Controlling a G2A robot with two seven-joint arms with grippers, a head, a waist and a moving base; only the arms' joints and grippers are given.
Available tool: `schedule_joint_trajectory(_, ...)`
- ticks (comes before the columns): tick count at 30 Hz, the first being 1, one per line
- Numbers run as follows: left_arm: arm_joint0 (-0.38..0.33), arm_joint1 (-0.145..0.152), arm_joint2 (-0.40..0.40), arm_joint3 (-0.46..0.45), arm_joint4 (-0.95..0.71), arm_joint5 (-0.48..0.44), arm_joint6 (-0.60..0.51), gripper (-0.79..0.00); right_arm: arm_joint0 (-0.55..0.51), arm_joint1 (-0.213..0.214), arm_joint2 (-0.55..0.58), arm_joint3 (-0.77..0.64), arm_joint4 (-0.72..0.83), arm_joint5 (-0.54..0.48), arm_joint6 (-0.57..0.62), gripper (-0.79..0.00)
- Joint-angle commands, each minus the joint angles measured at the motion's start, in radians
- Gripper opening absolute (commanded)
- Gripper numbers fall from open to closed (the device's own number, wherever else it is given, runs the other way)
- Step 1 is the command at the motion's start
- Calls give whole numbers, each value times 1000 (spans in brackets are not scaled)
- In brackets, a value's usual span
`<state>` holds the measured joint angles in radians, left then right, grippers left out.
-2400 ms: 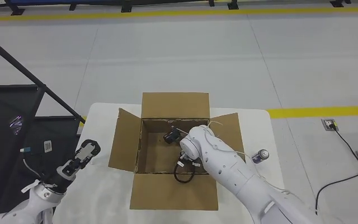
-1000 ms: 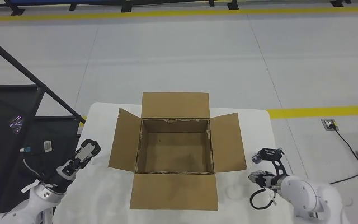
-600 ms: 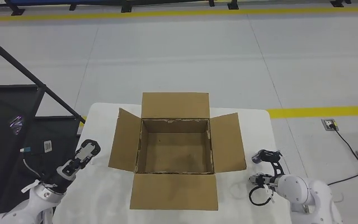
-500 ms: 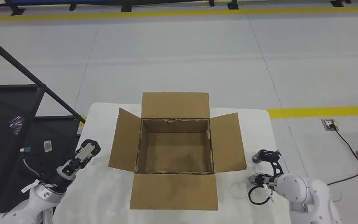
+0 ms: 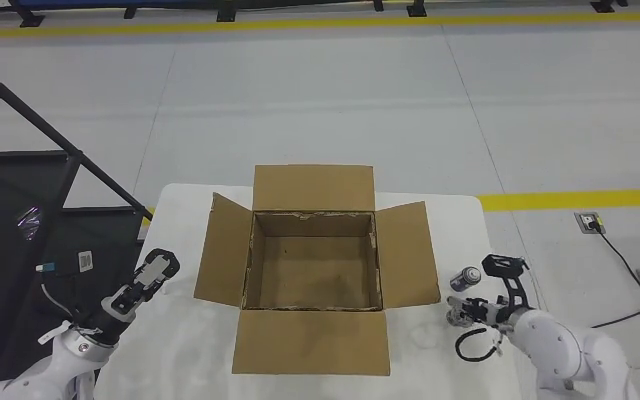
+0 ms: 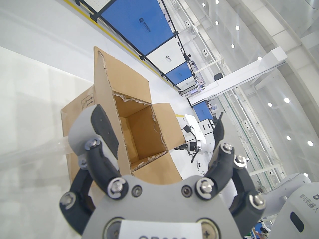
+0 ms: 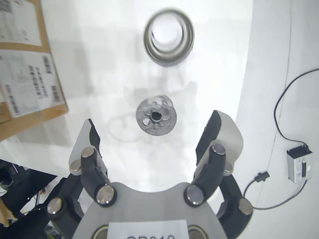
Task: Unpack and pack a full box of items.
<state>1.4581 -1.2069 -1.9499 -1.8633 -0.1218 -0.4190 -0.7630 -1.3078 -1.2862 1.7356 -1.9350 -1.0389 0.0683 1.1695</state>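
Currently, we find the right gripper (image 7: 152, 126), fingers spread and empty, poised over the metal spool (image 7: 156, 120), which stands bore-up on the table (image 7: 99, 50) beside the box (image 5: 312, 187), far from the left gripper (image 6: 159, 123), also spread.

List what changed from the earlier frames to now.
The right gripper came out of the cardboard box to the right part of the table and is open. A small metal spool, not there before, now stands below it beside the can, apparently let go. The box, the can and the left gripper stayed put.
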Motion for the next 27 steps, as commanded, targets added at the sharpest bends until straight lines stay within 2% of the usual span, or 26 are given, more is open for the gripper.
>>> schedule_joint_trajectory(1,0,0,0,0,0,0,0,0,-41,-3,26,-117,78,-2,-99,0)
schedule_joint_trajectory(4,4,0,-1,-6,8,3,16,0,-79,-5,27,-223,141,-24,-179,0)
schedule_joint_trajectory(7,18,3,-11,-13,31,7,47,0,-61,-5,-2,-242,239,-78,-228,0)
schedule_joint_trajectory(10,32,5,-30,-11,33,10,70,0,20,1,-46,-158,310,-151,-162,0)
schedule_joint_trajectory(14,53,9,-59,-5,21,9,89,0,173,7,-134,14,309,-147,-71,0)
schedule_joint_trajectory(16,65,11,-70,-5,17,5,94,0,230,8,-162,86,326,-155,-71,0)
schedule_joint_trajectory(22,85,15,-81,-11,18,4,108,0,327,12,-219,220,383,-200,-40,0)
schedule_joint_trajectory(27,93,19,-76,-20,22,6,118,0,370,14,-273,251,385,-203,-33,0)
